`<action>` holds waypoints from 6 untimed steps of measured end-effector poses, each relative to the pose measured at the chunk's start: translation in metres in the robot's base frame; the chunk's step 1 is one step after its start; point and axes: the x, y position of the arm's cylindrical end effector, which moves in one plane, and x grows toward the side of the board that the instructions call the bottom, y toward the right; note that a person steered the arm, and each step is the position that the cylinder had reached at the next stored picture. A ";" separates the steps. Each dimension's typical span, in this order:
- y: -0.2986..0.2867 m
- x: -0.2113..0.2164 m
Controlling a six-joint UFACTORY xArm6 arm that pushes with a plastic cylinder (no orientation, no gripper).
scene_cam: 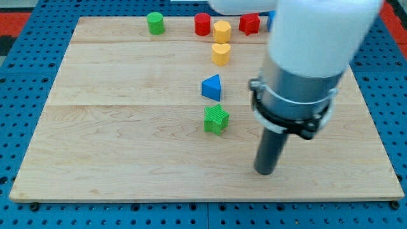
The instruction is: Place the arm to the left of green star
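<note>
In the camera view, a pale wooden board (127, 140) made of joined planks lay on a blue pegboard surface (25, 95) dotted with holes, and a red strip showed at the view's top left corner. I counted seven blocks for certain: one green cylinder (155, 23), one red cylinder (202, 24), one yellow hexagon (222, 31), one yellow heart (220, 54), one red star (249, 23), one blue triangle (212, 88) and one green star (216, 119). A sliver of another blue block (271, 19) peeked out beside the arm at the top; its shape could not be made out. The green star sat near the board's centre, with the blue triangle just beside it at 12 o'clock and the yellow heart farther along the same line. The arm's white and grey body (311, 57) came down from the top right, ending in the dark rod. My tip (264, 172) rested on the board at about 4 o'clock from the green star, clear of it and touching no block. The rod was a plain stick with no jaws to part or close.
</note>
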 end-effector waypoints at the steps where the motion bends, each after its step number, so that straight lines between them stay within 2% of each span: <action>1: -0.081 0.005; 2: -0.180 -0.010; 3: -0.191 -0.060; 4: -0.188 -0.105; 5: -0.152 -0.147; 6: -0.114 -0.160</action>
